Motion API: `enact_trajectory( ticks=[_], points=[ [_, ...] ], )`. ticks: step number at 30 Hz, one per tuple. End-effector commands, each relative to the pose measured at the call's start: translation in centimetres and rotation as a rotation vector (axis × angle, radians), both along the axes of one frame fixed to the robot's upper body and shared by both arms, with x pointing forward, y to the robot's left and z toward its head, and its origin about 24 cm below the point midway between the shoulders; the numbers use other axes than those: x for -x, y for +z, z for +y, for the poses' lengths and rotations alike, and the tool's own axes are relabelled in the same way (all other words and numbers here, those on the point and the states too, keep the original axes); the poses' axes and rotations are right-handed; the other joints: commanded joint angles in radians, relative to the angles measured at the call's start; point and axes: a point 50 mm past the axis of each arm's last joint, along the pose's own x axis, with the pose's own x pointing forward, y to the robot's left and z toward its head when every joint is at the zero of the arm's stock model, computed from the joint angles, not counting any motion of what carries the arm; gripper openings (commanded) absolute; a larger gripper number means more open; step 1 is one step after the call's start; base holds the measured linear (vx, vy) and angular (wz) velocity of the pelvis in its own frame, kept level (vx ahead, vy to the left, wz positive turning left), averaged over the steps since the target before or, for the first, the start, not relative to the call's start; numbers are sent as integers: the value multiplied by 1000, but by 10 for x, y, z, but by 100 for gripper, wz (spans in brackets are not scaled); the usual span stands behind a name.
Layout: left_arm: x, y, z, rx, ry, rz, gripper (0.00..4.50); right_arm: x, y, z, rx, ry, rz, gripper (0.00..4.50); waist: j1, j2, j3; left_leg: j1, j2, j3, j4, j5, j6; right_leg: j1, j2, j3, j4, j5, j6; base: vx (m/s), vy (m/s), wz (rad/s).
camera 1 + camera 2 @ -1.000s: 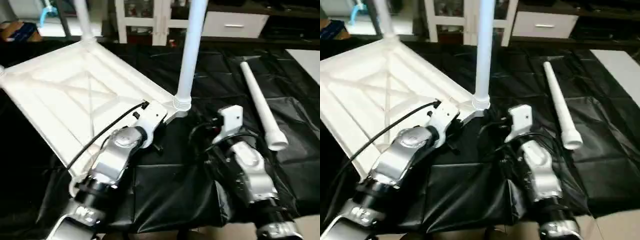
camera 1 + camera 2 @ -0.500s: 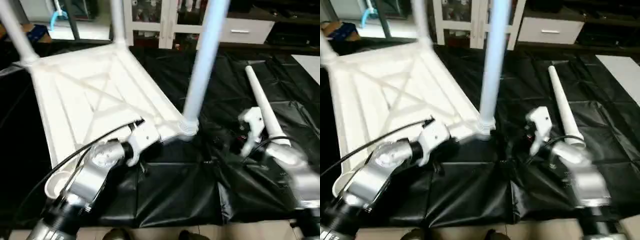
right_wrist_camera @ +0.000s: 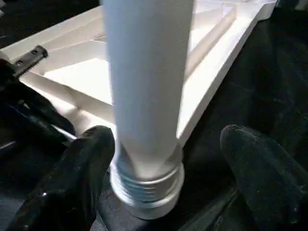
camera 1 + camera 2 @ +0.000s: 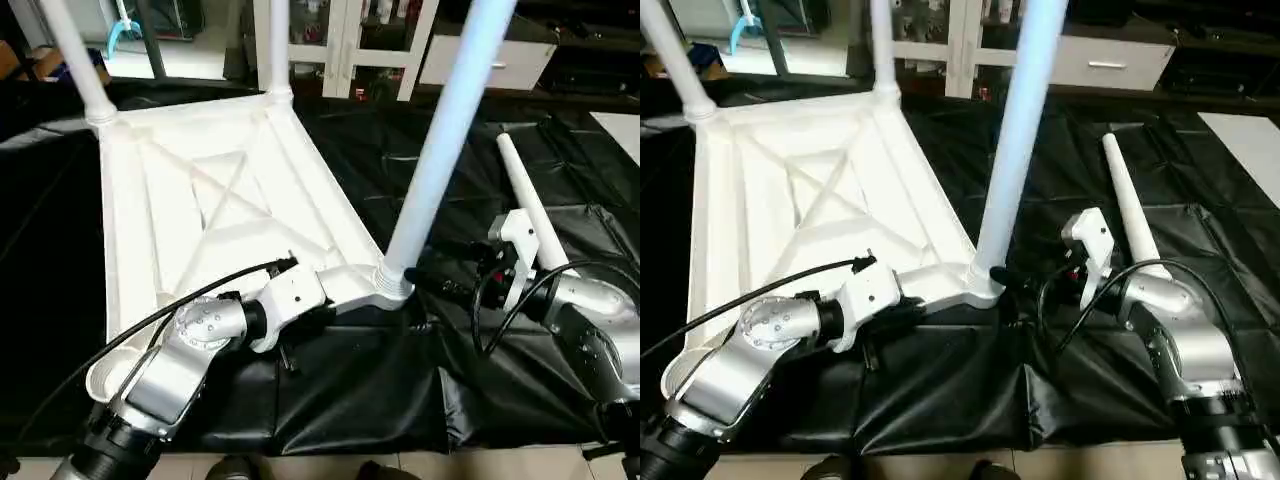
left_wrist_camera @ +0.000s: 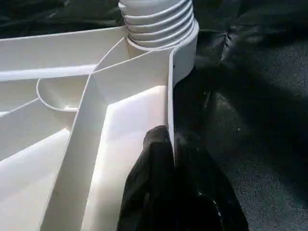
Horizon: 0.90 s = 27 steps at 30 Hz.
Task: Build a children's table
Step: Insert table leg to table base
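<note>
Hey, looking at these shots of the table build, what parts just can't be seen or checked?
- Upright leg tops: cut off by the head views' upper edge.
- Near corner socket of the table top: partly covered by the left gripper's forearm in the head views.
- Loose leg's wide end: behind the right gripper's wrist in the head views.
- How deep the nearest leg's ribbed end sits: hidden inside its socket.

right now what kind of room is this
Probably a furnished room used as a workspace: a white glass-door cabinet and a drawer unit stand behind, and black sheeting covers the surface under the upturned table.
</note>
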Motion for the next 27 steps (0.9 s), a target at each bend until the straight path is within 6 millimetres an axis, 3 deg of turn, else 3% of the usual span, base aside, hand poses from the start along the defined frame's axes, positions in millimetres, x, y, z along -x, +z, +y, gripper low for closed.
enact_trajectory(
  ticks=[1, 8, 12, 13, 17, 19, 27],
  points=[
    [10, 11, -17, 79, -119, -33, 0, -1, 4, 0, 13, 36, -10, 390, -3, -16, -74, 34, 19, -3, -56, -189, 82, 42, -14, 8, -39, -216, -203, 0, 0, 0],
    [11, 11, -17, 75, -143, -30, 0, 0, 5, 3, 1, 133, -2, 390, -5, -15, -69, 35, 20, -6, -56, -282, 51, 33, -17, 9, -47, -329, -184, 0, 0, 0],
    [12, 11, -17, 71, -153, -27, 0, -4, 4, 3, 11, 148, -3, 390, -7, -19, -71, 34, 20, -9, -58, -299, 37, 34, -17, 7, -48, -354, -172, 0, 0, 0],
    [12, 11, -17, 70, -154, -27, 0, -5, 4, 2, 11, 147, -3, 364, -7, -18, -71, 33, 19, -9, -58, -302, 36, 34, -17, 6, -48, -359, -172, 0, 0, 0],
    [13, 11, -18, 72, -167, -27, 0, -5, 3, 2, 7, 156, 7, 353, -8, -18, -72, 34, 19, -9, -56, -303, 35, 33, -17, 6, -48, -362, -169, 0, 0, 0],
    [15, 11, -18, 74, -181, -21, 0, -5, 2, 2, 6, 162, 15, 315, -7, -20, -74, 33, 19, -9, -55, -290, 39, 34, -17, 6, -45, -346, -174, 0, 0, 0],
    [15, 10, -18, 57, -214, -14, 0, -4, -3, 1, 12, 194, 41, 254, -4, -18, -76, 32, 18, -7, -51, -254, 58, 37, -17, 6, -39, -300, -192, 0, 0, 0]
  ],
)
